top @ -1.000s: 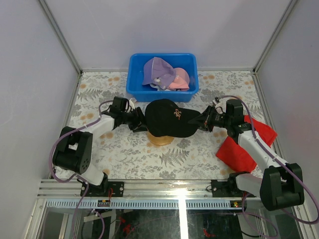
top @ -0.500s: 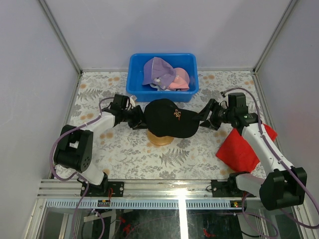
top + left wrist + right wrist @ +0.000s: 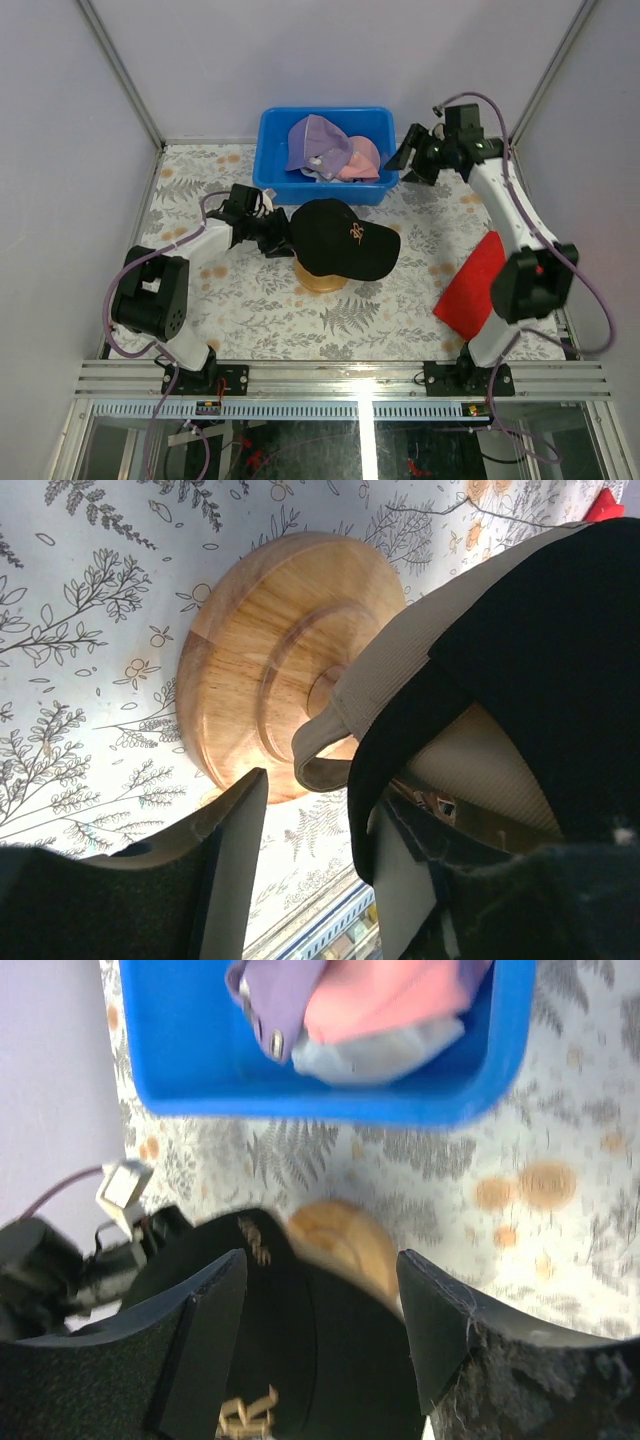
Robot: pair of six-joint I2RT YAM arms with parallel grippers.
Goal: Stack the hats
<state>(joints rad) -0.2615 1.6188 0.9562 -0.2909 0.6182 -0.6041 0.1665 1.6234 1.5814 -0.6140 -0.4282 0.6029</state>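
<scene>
A black cap with a gold logo (image 3: 340, 238) sits on a wooden dome (image 3: 322, 280) in the middle of the table. The black cap's tan lining shows in the left wrist view, its strap hanging over the wooden stand (image 3: 270, 630). My left gripper (image 3: 275, 235) is at the cap's rear left edge, open (image 3: 318, 792), the black rim lying against its right finger. My right gripper (image 3: 405, 155) hovers open by the blue bin's right corner, nothing between its fingers (image 3: 320, 1260). Lavender (image 3: 318, 140), pink (image 3: 360, 158) and white (image 3: 375, 1050) caps lie in the bin.
The blue bin (image 3: 275, 175) stands at the back centre of the fern-patterned table. A flat red cloth (image 3: 480, 290) lies at the right, beside the right arm. Grey walls and metal frame posts close in the back and sides.
My right gripper has opened, let go of the black cap's brim, and swung up and back to the bin's right corner. The left gripper has stayed at the cap's rear.
</scene>
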